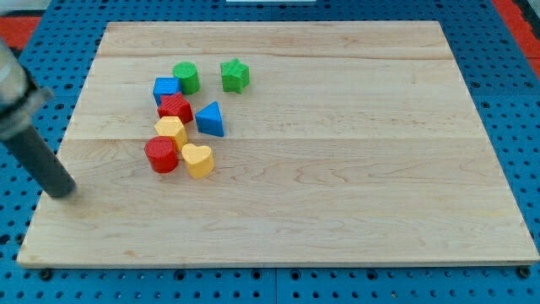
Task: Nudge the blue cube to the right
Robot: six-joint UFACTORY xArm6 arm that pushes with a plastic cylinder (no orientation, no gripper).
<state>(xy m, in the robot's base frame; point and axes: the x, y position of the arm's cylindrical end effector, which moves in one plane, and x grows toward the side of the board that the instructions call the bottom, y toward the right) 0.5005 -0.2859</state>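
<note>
The blue cube point(165, 88) sits on the wooden board point(337, 169) in the upper left, touching a green cylinder point(186, 77) on its right and a red star-like block point(175, 108) below it. My tip point(64, 192) moves over the board near its left edge, well below and to the left of the blue cube, with a gap between them. The dark rod rises from it toward the view's upper left.
A green star point(235, 75) lies right of the green cylinder. A blue triangle point(210, 119), a yellow hexagon-like block point(171, 130), a red cylinder point(161, 155) and a yellow heart point(197, 160) cluster below the blue cube. Blue pegboard point(506, 51) surrounds the board.
</note>
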